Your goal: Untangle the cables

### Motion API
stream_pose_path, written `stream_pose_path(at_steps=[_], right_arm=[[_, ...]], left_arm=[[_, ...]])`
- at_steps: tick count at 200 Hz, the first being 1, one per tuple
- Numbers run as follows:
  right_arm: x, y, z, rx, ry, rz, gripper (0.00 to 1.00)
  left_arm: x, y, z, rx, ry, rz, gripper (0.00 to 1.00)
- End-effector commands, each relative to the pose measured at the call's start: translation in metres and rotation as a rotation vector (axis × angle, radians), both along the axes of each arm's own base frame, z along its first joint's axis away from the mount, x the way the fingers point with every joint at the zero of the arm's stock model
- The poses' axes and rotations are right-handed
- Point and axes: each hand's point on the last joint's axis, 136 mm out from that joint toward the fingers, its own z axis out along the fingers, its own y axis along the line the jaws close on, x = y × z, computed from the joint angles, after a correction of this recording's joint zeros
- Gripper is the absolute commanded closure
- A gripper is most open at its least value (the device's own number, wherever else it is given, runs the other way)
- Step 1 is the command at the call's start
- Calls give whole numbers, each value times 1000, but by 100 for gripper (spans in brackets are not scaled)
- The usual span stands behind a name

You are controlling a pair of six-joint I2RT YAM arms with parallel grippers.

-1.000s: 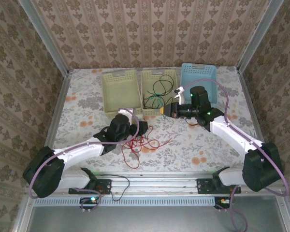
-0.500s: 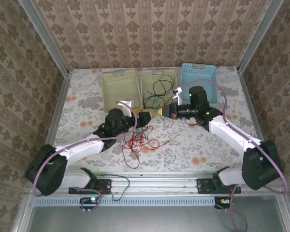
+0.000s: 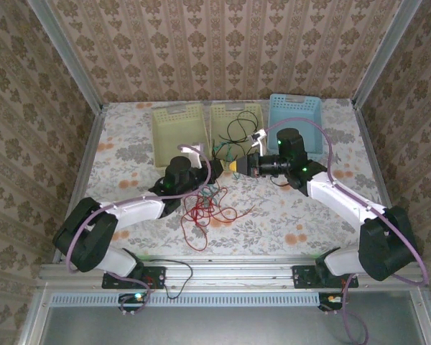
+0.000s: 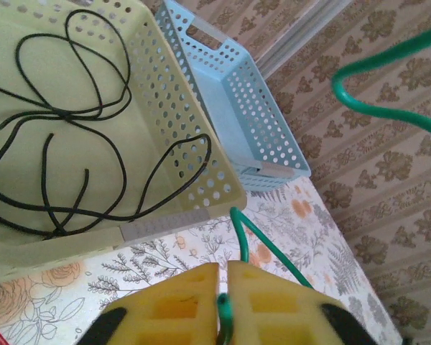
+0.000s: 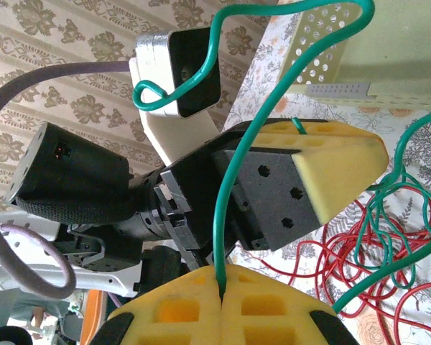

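Note:
My left gripper point(image 3: 214, 172) point(image 4: 223, 272) is shut on the green cable point(image 4: 253, 241), which runs out between its yellow pads. Facing it, almost touching, my right gripper point(image 3: 235, 166) point(image 5: 221, 279) is shut on the same green cable point(image 5: 233, 180); this loops up past the left wrist's camera. More green loops hang at the right point(image 5: 409, 215). The red cable point(image 3: 205, 210) point(image 5: 359, 266) lies tangled on the table under both grippers. A black cable point(image 4: 65, 115) point(image 3: 238, 129) lies looped inside the middle basket point(image 3: 223, 113).
Three baskets stand at the back: a yellow-green one point(image 3: 174, 136) on the left, the middle one, and a blue one point(image 3: 309, 111) point(image 4: 230, 93) on the right. Patterned walls close in the table. A black wire runs to a lit board point(image 3: 136, 296) below the front rail.
My left gripper has moved up and right from the red tangle to meet the right gripper, and has closed on the green cable. The right gripper has shifted slightly left.

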Motion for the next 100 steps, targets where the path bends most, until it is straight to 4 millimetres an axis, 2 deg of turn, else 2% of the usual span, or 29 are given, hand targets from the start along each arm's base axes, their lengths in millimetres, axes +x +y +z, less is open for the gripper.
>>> stream_pose_path(at_steps=[1, 10, 49, 100], right_arm=[[4, -2, 14, 30, -20, -4, 100], [7, -6, 15, 31, -18, -19, 100], [25, -27, 14, 32, -12, -136, 100], [61, -91, -2, -21, 12, -455, 100]], left_arm=[[3, 13, -2, 9, 4, 64, 97], [3, 17, -6, 28, 12, 81, 100], [1, 31, -19, 90, 53, 119, 100], [-5, 46, -29, 117, 72, 152, 100]])
